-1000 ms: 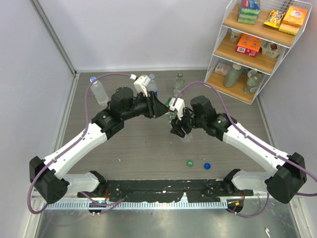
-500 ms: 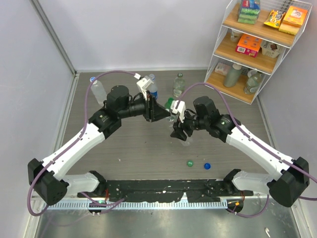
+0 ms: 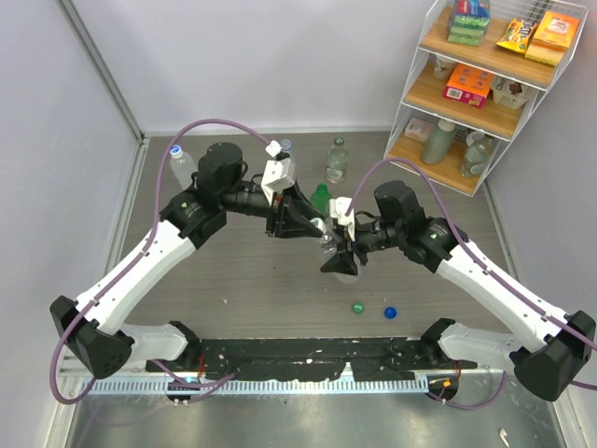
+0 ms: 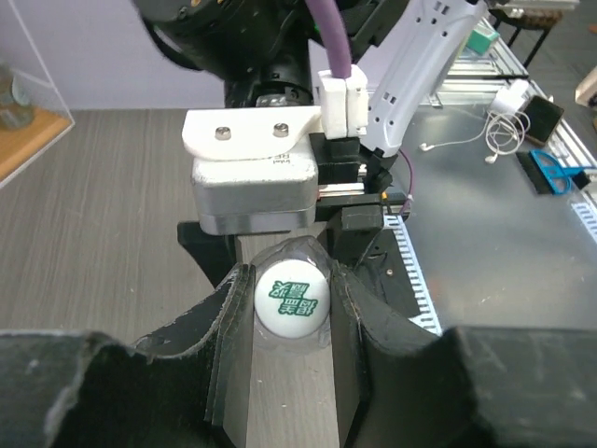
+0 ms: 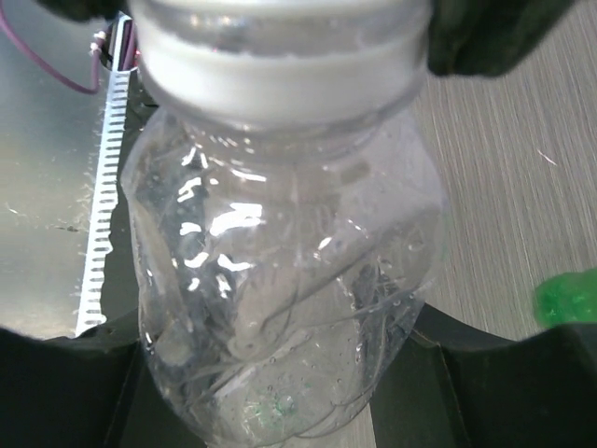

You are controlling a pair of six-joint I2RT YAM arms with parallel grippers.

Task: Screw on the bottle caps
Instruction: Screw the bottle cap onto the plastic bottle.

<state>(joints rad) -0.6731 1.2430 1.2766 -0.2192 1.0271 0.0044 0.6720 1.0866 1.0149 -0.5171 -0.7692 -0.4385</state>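
My right gripper (image 3: 339, 259) is shut on the plain clear bottle (image 5: 284, 261) and holds it above the table's middle; its dark fingers (image 5: 522, 383) flank the bottle's body. My left gripper (image 3: 321, 228) meets it from the left and is shut on the white cap (image 4: 291, 296), which has green print and sits on the bottle's mouth. The cap's rim shows in the right wrist view (image 5: 280, 79). The green cap (image 3: 356, 305) and the blue cap (image 3: 390, 313) lie on the table nearer the front. The green bottle (image 3: 320, 197) stands behind the grippers. A clear bottle (image 3: 285, 147) with a blue label is mostly hidden behind my left arm.
A clear bottle with a dark cap (image 3: 336, 161) stands at the back. Another clear bottle with a blue cap (image 3: 181, 166) stands at the back left. A wire shelf (image 3: 485, 84) with snacks and bottles fills the back right corner.
My left gripper has moved right and toward the front with the white cap, up to the bottle's mouth. My right gripper has shifted slightly toward the front with the bottle.
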